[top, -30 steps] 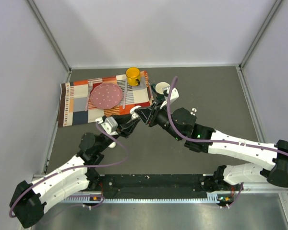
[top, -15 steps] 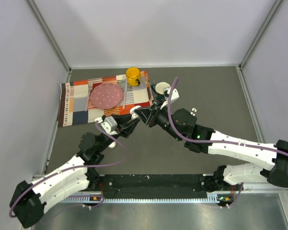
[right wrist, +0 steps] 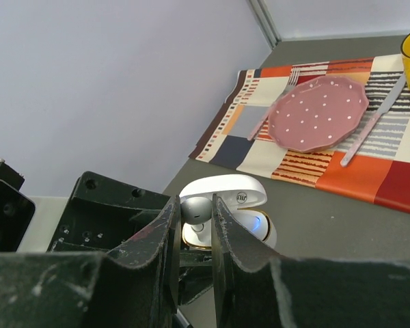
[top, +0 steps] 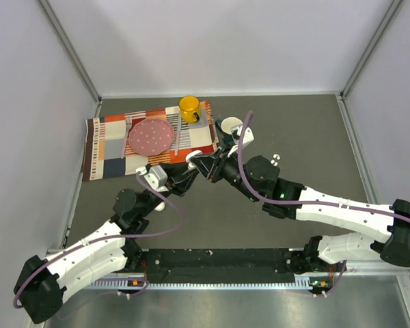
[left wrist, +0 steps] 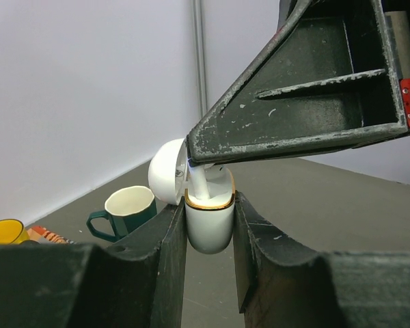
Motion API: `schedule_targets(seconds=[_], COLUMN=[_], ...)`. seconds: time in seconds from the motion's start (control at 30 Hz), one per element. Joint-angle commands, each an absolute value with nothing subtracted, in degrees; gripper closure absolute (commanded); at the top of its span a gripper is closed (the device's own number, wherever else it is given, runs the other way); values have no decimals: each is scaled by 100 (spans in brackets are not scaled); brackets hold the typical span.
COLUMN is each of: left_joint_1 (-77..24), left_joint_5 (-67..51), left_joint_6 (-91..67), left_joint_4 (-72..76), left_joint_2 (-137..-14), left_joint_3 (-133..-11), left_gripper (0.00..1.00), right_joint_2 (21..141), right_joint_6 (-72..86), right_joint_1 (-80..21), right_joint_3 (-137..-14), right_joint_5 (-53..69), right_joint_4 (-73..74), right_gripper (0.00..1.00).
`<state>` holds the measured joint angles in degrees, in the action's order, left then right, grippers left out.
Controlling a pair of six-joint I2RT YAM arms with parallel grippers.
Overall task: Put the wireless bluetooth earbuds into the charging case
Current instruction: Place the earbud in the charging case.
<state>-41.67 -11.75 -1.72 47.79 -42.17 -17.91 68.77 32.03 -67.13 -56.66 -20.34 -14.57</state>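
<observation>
- A dark grey table [top: 307,130] boxed in by pale walls, where two robot arms meet nose to nose just off the corner of a patchwork placemat [top: 109,147].
- The right gripper [right wrist: 195,201] is nearly closed. It pinches a single white earbud [right wrist: 193,212], stem down, at the mouth of the charging case [left wrist: 208,236].
- The left gripper [left wrist: 208,205] is clamped on the case's body and holds it upright above the table, with the lid [left wrist: 166,171] flipped back.
- The step in hand looks like seating the bud. The stem sits at the gold-rimmed opening, but how deep it has gone I cannot tell.
- The next move probably calls for a short, straight push down and then a release, while the left grip holds firm.
- Further out are a green mug [left wrist: 126,208], a pink plate [right wrist: 318,113] and a yellow mug [top: 189,107].
</observation>
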Motion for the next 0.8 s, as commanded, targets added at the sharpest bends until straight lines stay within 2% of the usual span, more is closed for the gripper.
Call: schedule_targets(seconds=[0.0, 0.37, 0.77], left_joint_1=[-4157, -4166, -4166], left_joint_5=[-1073, -835, -817], left_joint_6=[-307, -343, -334], left_joint_4=[5466, 5757, 5774], left_joint_2=[-4219, -4157, -4175], left_joint_3=[-2074, -2004, -1934], left_gripper=[100, 100, 100], right_joint_2=[6917, 7014, 6961], right_joint_6=[3076, 2953, 2883], right_joint_1=[-6864, -6926, -6926], right_joint_3=[-5678, -5730, -5976], right_joint_5=[-2118, -2479, -2496], right_joint_4=[-1503, -1257, -1028], right_gripper=[100, 100, 71])
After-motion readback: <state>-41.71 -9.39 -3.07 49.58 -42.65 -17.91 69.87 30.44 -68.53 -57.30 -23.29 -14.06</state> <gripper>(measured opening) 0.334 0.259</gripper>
